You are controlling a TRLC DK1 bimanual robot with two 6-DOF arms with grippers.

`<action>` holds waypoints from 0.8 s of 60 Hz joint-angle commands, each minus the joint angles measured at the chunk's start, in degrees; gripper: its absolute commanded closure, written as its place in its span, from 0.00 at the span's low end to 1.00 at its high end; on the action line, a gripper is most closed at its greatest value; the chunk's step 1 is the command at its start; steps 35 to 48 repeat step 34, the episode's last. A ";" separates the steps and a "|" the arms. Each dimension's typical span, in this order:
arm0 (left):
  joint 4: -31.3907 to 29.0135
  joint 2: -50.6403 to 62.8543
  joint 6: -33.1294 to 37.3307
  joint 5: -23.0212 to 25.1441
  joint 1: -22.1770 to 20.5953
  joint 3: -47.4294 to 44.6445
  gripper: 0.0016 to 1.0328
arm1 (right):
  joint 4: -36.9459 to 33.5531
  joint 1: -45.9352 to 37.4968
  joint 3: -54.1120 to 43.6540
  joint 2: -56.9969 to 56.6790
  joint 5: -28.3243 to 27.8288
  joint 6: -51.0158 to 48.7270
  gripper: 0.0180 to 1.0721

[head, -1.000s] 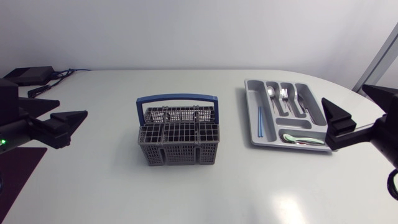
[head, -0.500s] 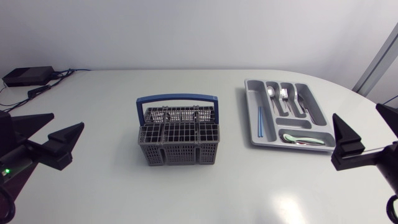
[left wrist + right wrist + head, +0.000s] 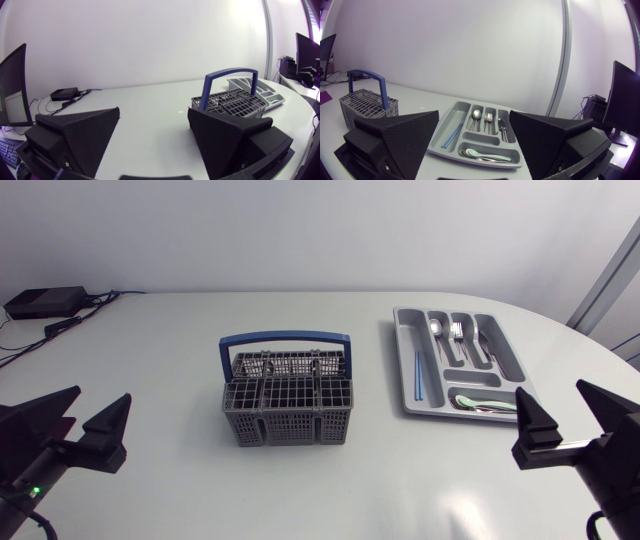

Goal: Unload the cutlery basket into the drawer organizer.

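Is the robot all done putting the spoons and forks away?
Probably finished. Done: the grey plastic drawer organizer holds spoons, a fork and a thin blue stick. In hand: nothing; the left gripper and right gripper are open and empty. Left: no cutlery shows above the grey mesh basket with the blue handle, though its bottom is hard to see.

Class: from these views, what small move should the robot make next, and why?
Probably just park both arms: no cutlery shows above the basket, the organizer already holds pieces, and the left pincer and right pincer hang open, empty.
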 commanded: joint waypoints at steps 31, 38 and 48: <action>5.82 -9.48 -5.89 -5.78 -1.98 -9.69 0.03 | 2.52 -1.98 -7.16 -3.84 -1.69 8.19 0.04; 5.82 -9.48 -5.89 -5.78 -1.98 -9.69 0.03 | 2.52 -1.98 -7.16 -3.84 -1.69 8.19 0.04; 5.82 -9.48 -5.89 -5.78 -1.98 -9.69 0.03 | 2.52 -1.98 -7.16 -3.84 -1.69 8.19 0.04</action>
